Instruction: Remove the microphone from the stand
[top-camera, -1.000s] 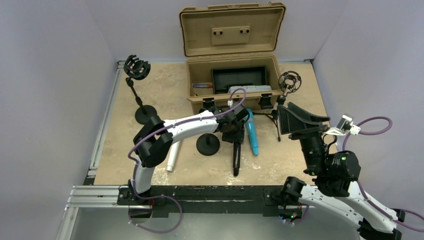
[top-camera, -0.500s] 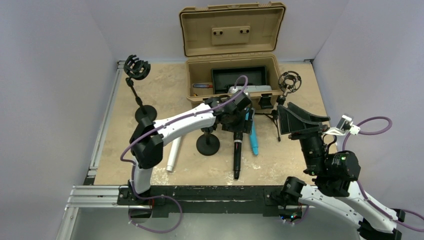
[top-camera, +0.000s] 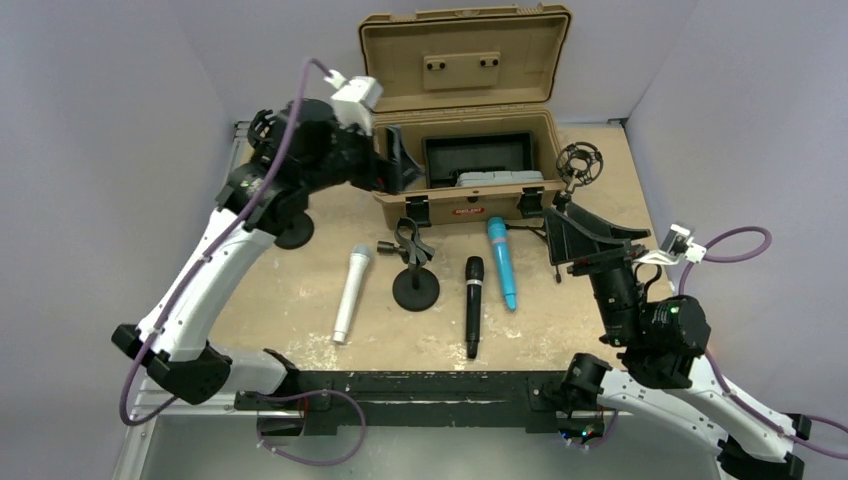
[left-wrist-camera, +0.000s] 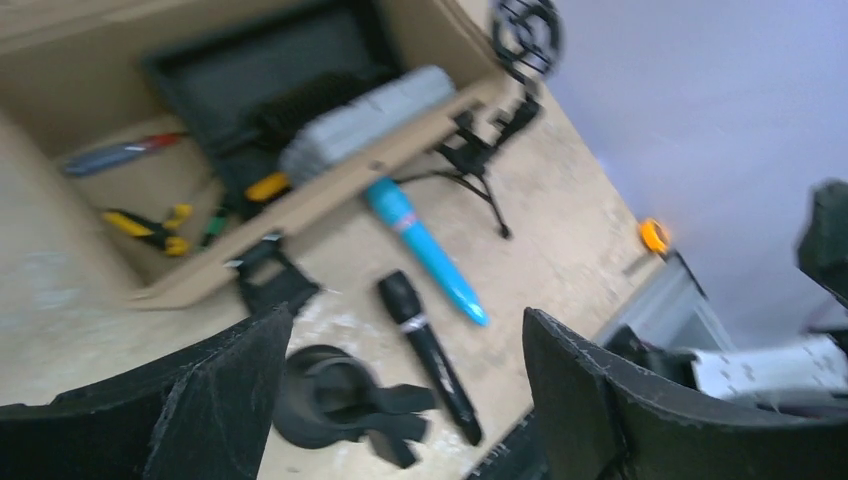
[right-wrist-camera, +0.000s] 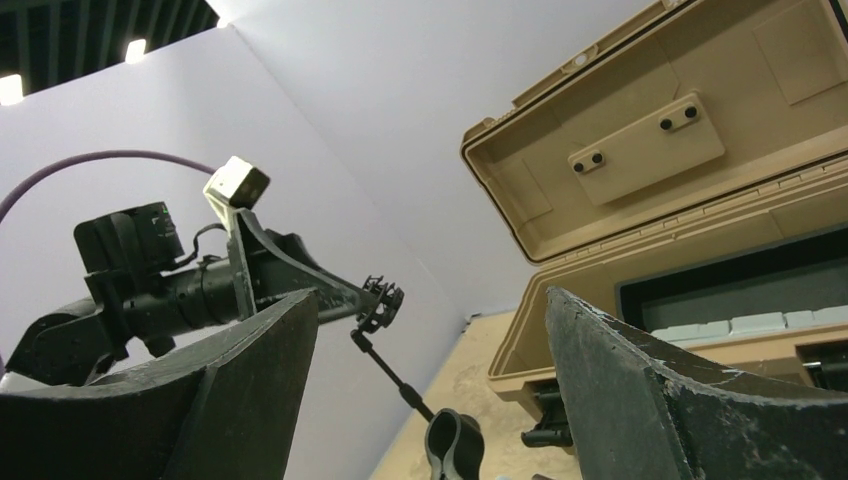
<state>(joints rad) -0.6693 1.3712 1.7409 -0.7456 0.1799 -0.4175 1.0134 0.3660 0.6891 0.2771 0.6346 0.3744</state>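
The black microphone (top-camera: 472, 305) lies flat on the table, out of its stand, between the stand and a blue microphone (top-camera: 502, 262). The stand (top-camera: 414, 288) has a round black base, and its clip (top-camera: 408, 240) is empty. My left gripper (top-camera: 396, 160) is open and empty, raised high near the toolbox's left end. In the left wrist view it (left-wrist-camera: 400, 330) looks down on the black microphone (left-wrist-camera: 428, 352) and the empty clip (left-wrist-camera: 345, 402). My right gripper (top-camera: 590, 235) is open and empty, raised at the right. In the right wrist view it (right-wrist-camera: 430, 310) frames the clip (right-wrist-camera: 455, 440).
An open tan toolbox (top-camera: 462, 195) with tools stands at the back. A white microphone (top-camera: 350, 293) lies left of the stand. A tall stand with a shock mount (top-camera: 272, 135) is at the back left, and a small tripod stand (top-camera: 578, 165) at the right.
My left gripper let go of the black microphone, which now lies on the table. The left arm rose and swung back and to the left. The right arm barely moved.
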